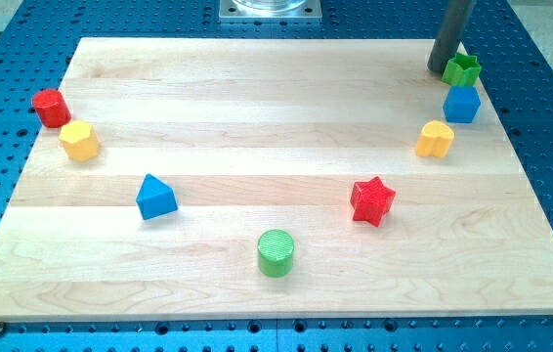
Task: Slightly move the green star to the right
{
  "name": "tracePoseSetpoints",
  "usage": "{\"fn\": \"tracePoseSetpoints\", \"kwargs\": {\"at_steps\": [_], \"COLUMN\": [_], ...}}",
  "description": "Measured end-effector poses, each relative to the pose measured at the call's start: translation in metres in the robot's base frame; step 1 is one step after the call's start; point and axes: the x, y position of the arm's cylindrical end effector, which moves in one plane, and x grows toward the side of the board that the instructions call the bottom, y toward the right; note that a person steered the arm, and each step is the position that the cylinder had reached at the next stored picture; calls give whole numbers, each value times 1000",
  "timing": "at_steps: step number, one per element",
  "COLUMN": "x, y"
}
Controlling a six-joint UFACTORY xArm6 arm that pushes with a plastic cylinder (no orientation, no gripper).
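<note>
The green star (462,68) sits near the top right corner of the wooden board (257,117). My tip (442,68) rests on the board right at the star's left side, touching it or nearly so. The dark rod rises from there out of the view's top. A blue block (461,104) lies just below the green star, close against it.
A yellow block (435,139) lies below the blue one. A red star (372,200) and a green cylinder (276,253) lie lower middle. A blue triangle (155,197), a yellow hexagon (79,141) and a red cylinder (51,107) lie at the left. The board's right edge is near the star.
</note>
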Motion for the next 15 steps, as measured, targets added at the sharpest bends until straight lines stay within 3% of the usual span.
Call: {"fn": "tracePoseSetpoints", "kwargs": {"at_steps": [6, 8, 9, 10, 15], "x": [-30, -16, -19, 14, 20], "y": [0, 10, -40, -37, -7]}}
